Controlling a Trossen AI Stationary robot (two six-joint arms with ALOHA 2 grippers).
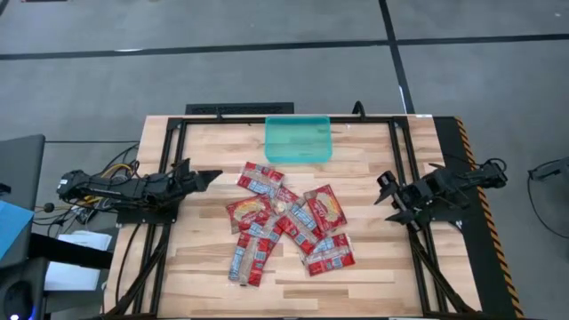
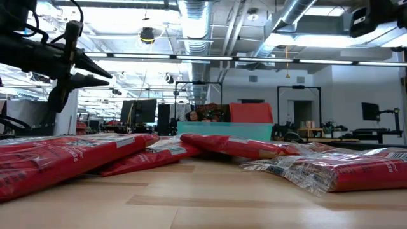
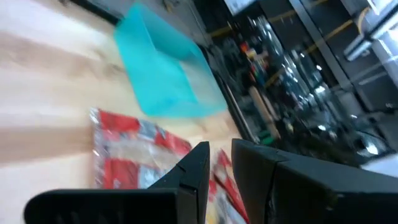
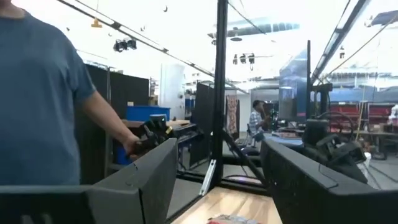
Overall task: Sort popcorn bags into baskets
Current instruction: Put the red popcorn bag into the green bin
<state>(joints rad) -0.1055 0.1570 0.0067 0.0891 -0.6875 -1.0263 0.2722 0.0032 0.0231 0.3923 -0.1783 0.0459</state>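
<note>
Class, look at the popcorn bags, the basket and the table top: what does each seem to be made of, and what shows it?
Popcorn bags: probably thin glossy foil or plastic film; crinkled, shiny surfaces with clear sealed ends in the low view.
Basket: likely translucent teal plastic; smooth, the table shows faintly through.
Table: apparently light wood planks, matte; visible grain and board seams.

Popcorn bags (image 1: 284, 222) lie heaped and overlapping at table (image 1: 373, 267) centre. Basket (image 1: 299, 139) sits behind the pile near the far edge, apart from it, nothing in it. Left gripper (image 1: 213, 176) left of the pile, right gripper (image 1: 384, 188) right of it, both off the bags.
</note>
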